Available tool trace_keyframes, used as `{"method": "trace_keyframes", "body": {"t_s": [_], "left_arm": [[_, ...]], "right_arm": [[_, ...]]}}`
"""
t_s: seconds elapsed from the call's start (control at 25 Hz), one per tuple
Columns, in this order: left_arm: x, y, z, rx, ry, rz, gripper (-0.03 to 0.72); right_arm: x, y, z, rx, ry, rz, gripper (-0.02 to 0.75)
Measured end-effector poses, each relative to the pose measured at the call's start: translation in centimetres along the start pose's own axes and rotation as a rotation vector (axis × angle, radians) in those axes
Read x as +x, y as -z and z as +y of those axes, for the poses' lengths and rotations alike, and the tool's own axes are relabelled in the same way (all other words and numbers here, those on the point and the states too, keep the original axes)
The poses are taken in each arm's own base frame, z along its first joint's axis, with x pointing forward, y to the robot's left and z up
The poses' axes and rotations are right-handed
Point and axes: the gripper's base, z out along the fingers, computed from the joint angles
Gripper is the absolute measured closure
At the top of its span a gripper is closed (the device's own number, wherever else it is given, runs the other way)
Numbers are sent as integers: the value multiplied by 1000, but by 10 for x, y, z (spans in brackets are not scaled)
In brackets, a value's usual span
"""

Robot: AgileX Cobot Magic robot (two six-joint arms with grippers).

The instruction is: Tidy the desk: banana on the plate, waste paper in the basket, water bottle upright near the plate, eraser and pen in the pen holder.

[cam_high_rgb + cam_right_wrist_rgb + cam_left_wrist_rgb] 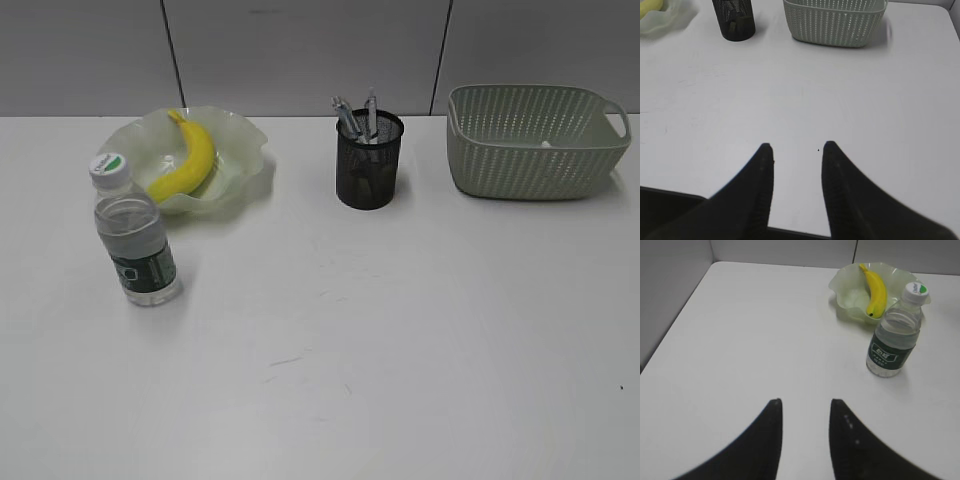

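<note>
The yellow banana (188,160) lies in the pale green wavy plate (245,150) at the back left of the white desk (400,330). Just in front of the plate the water bottle (138,245) stands upright, cap on. The black mesh pen holder (369,165) holds pens (350,118); the eraser is hidden. A white bit of waste paper (545,144) peeks from inside the green basket (535,145). My left gripper (806,402) hangs open over bare desk, well short of the bottle (892,342). Open too, my right gripper (798,146) is near the desk's front edge, empty.
Grey panelled walls close off the back and the left side of the desk. In the right wrist view the pen holder (733,19) and basket (834,22) stand far ahead. The desk's front edge lies just under the right fingers.
</note>
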Motion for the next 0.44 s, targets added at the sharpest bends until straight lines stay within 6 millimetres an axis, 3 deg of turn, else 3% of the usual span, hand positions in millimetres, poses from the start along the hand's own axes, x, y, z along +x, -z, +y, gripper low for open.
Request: {"method": "trace_keyframes", "body": {"t_s": [0.44], "left_arm": [[0,0,0,0,0,0,448]], "right_arm": [[0,0,0,0,0,0,462]]}}
